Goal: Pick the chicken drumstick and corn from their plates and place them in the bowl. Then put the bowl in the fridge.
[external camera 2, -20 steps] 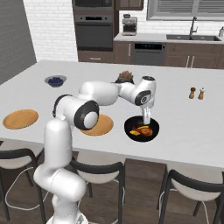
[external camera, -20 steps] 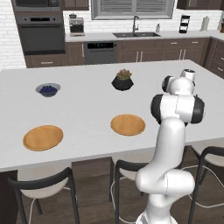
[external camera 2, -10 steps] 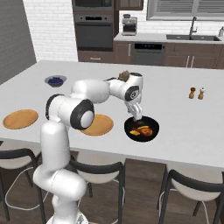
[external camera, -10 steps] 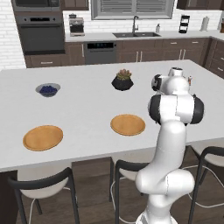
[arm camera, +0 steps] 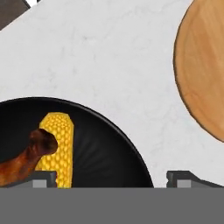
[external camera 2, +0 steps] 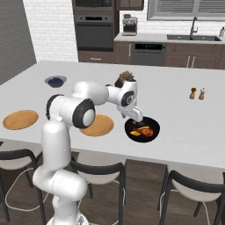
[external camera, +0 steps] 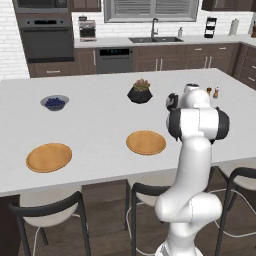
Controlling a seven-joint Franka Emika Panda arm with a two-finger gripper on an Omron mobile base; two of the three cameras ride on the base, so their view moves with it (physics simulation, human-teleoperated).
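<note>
Our pincer (arm camera: 111,177) hangs open over the black bowl (arm camera: 105,148); the hand view reveals corn (arm camera: 59,146) touching the chicken drumstick (arm camera: 26,157) inside it.

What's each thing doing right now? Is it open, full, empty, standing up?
jaws: open, empty, above the black bowl
black bowl: holds the drumstick and the corn
drumstick: lying in the bowl, against the corn
corn: lying in the bowl
near plate: empty
far plate: empty
plant pot: upright
shakers: upright
</note>
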